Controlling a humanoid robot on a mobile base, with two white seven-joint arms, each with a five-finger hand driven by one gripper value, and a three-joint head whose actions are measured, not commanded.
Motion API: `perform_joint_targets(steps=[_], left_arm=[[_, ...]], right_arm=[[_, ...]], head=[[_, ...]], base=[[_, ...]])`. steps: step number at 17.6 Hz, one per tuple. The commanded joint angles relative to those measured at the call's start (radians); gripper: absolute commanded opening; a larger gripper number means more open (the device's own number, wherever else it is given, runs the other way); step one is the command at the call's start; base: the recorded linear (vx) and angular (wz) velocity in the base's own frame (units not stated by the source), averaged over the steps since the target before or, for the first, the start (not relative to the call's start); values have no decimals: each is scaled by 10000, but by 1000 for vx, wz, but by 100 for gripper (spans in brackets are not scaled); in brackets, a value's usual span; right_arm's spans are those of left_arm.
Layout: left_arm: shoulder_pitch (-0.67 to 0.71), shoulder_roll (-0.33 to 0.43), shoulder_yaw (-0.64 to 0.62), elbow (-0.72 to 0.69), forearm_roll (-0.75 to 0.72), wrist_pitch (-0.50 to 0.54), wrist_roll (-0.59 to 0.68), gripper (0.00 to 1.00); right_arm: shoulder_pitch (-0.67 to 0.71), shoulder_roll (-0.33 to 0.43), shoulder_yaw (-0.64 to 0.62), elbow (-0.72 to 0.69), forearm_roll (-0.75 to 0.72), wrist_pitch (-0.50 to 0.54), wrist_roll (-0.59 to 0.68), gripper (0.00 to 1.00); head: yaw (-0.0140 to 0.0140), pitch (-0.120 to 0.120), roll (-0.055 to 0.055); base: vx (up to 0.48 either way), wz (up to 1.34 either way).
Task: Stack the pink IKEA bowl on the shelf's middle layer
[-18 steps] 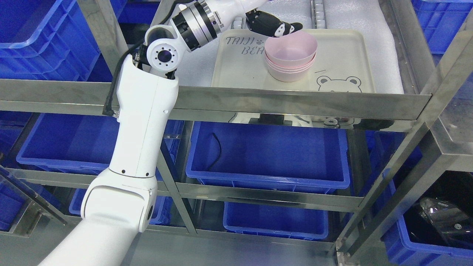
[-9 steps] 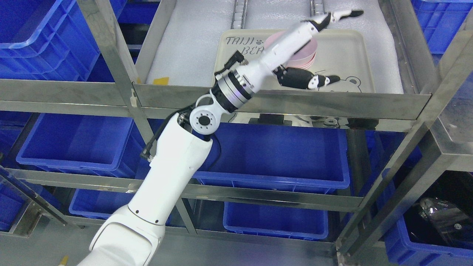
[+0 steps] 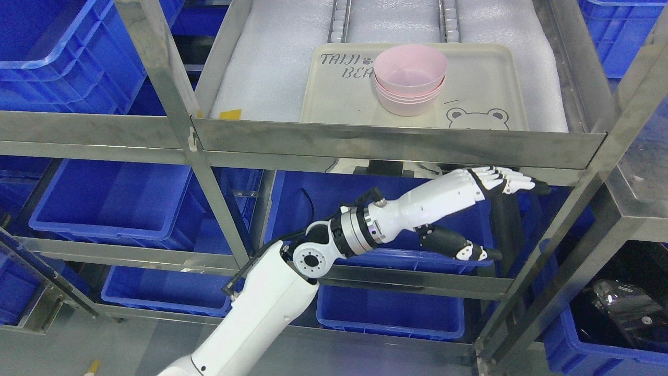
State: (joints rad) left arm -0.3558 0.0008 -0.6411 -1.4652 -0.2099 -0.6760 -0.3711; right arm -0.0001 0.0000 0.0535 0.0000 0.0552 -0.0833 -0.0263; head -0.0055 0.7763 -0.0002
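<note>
A stack of pink bowls [image 3: 410, 78] stands on a cream tray [image 3: 485, 78] printed with a bear, on the shelf's white foam layer. My left hand [image 3: 509, 214] hangs well below it, in front of the shelf's steel front rail and over a blue bin, with its fingers [image 3: 503, 180] stretched out flat and the thumb spread apart. It is open and holds nothing. The bowls stand free, with nothing touching them. My right arm does not show.
The steel front rail [image 3: 396, 143] and upright posts [image 3: 172, 104] frame the shelf. Blue bins [image 3: 376, 219] fill the lower layers and both sides. A dark object wrapped in plastic [image 3: 626, 308] lies at the lower right.
My left arm has come out of the shelf and dropped down: from beside the bowls' rim, across them half a second ago, to below the front rail. The bowl stack has stayed put.
</note>
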Motion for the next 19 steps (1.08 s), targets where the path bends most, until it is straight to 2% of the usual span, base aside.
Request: perform_joint_targets(steps=[1,4,7,9,10,12,19], left_arm=[[2204,166,181,-335,-95,-356,-16,83],[3248,166,748,16,-95,-419,45,86],[3634,166,1851,890,-79,-358,243,92],[3681,166,2771,1411,103,54,1525,93],[3681,166,2958,1520,348,588,2262,96],[3681,166,3005,1644,1189,1663,3278,98],[3589,166,2700,1644,3186,2847,3297,98]], right_arm=[[231,-175,2,-175,1,5,2,100],[231,-175,2,-175,1,5,2,100],[231,-175,2,-175,1,5,2,100],[231,-175,2,-175,1,5,2,100],[231,-175,2,-175,1,5,2,100],[231,-175,-14,-175,1,5,2,100],[231,-175,2,-175,1,5,2,100]], head=[[0,0,0],[0,0,0],[0,0,0],[0,0,0],[0,0,0],[0,0,0],[0,0,0]], base=[[-64,173],[-73,243],[-60,399],[-21,243],[-9,197],[11,249],[11,96]])
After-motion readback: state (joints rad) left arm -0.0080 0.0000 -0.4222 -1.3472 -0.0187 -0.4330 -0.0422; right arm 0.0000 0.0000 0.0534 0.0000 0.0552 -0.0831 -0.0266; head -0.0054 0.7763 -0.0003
